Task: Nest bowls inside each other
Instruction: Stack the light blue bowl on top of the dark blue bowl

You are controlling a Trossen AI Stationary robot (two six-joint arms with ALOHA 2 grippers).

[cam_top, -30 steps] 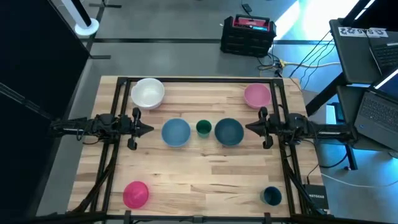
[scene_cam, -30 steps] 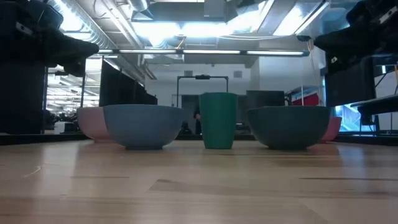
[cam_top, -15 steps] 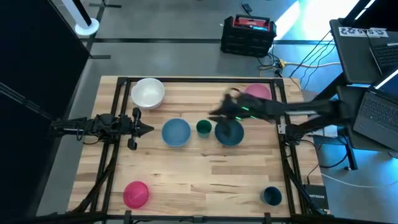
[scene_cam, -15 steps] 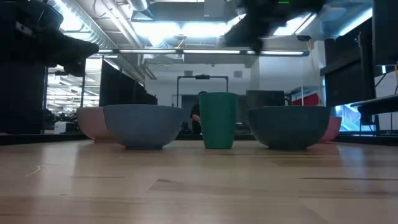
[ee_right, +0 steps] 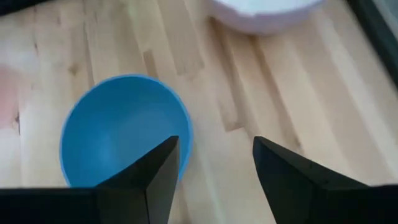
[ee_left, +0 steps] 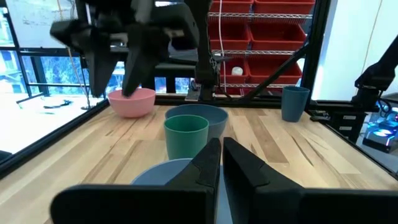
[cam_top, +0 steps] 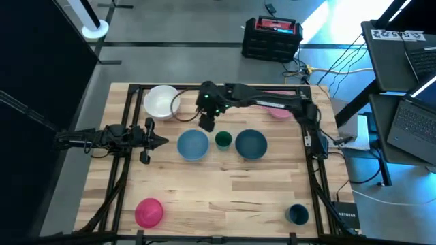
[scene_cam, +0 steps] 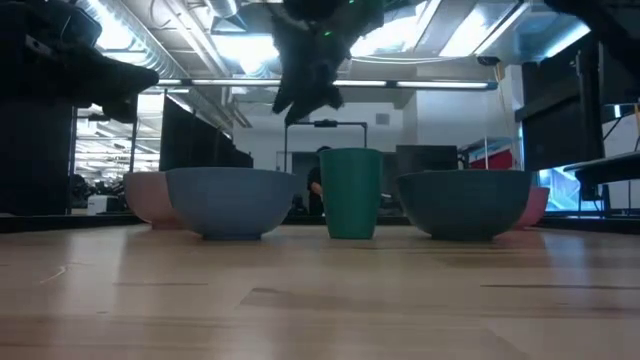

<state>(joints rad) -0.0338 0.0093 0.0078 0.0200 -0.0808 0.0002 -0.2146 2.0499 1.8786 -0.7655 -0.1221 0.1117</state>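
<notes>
Right arm reaches across the far half of the table (cam_top: pixel 225 197) from the right side. Right hand (cam_top: pixel 207 121) hangs above the surface between the white bowl (cam_top: pixel 161 101) and the light blue bowl (cam_top: pixel 193 144); fingers about half open, nothing held. In the right wrist view the two dark fingers (ee_right: pixel 155 171) straddle bare wood just beside the rim of the light blue bowl (ee_right: pixel 121 130), with the white bowl (ee_right: pixel 264 12) beyond. In the low view the right hand (scene_cam: pixel 310 75) is well clear of the table, above the row of items.

Left arm waits at the left edge of the table. Left hand (cam_top: pixel 155 141) points toward the light blue bowl; fingers closed together, empty.

Bowl positions, none nested:
- White: far left.
- Pale pink bowl (cam_top: pixel 279 109): far right, partly under the right arm.
- Light blue: centre, left of the green cup (cam_top: pixel 223 140).
- Darker blue bowl (cam_top: pixel 251 143): centre, right of the green cup.
- Magenta bowl (cam_top: pixel 149 211): near left corner.

A dark teal cup (cam_top: pixel 298 214) stands near the right front corner.
</notes>
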